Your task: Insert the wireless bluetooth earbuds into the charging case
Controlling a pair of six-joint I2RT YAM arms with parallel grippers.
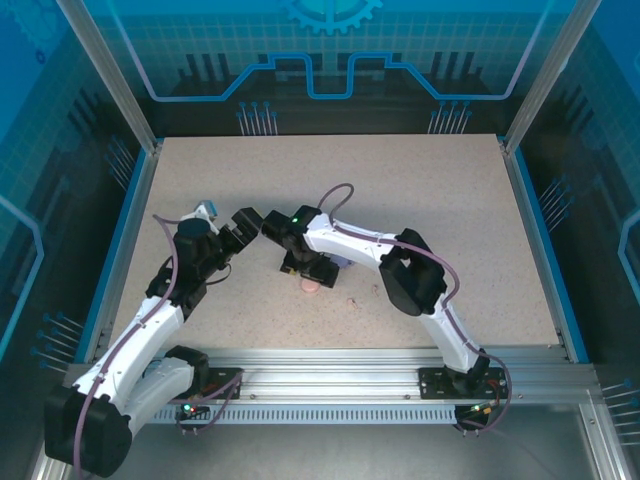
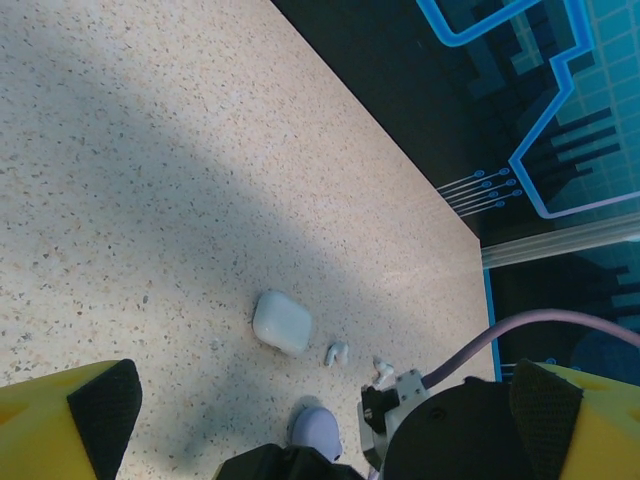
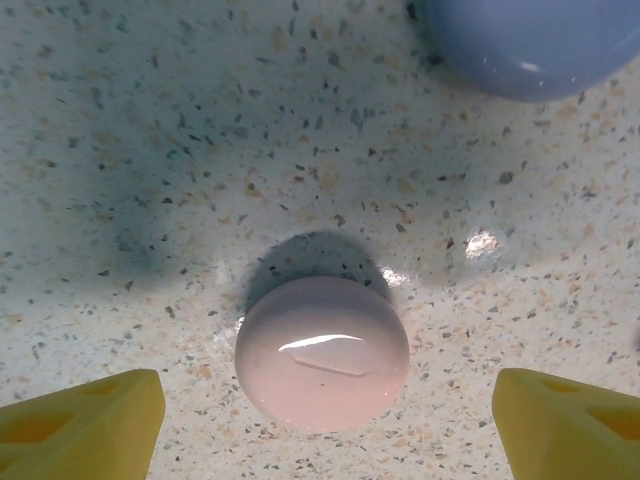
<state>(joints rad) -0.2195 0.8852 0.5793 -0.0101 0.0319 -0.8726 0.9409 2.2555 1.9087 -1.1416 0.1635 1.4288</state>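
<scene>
Yellow fingertips (image 3: pixel 85 425) of the right gripper (image 3: pixel 330 415) sit at the bottom corners of the right wrist view. They are spread wide, and the closed pink case (image 3: pixel 322 352) lies on the speckled table (image 1: pixel 420 180) between them, clear of both. Ahead of this gripper, off toward its right finger, a lilac case (image 3: pixel 530 40) is cut by the frame edge.

The left wrist view adds the rest. The left gripper (image 2: pixel 325 410) is also spread wide and holds nothing. Just ahead of it the same lilac case is half hidden behind the right arm's black wrist (image 2: pixel 460 430). Farther ahead lies the closed white case (image 2: pixel 282 321). Two white earbuds (image 2: pixel 335 352) lie loose on the table just beside that case, toward the left gripper's right finger, outside any case.

From above, the two arms lean toward each other. The pink case lies just on the base side of the right gripper. The earbuds are small but can be made out in that view.
</scene>
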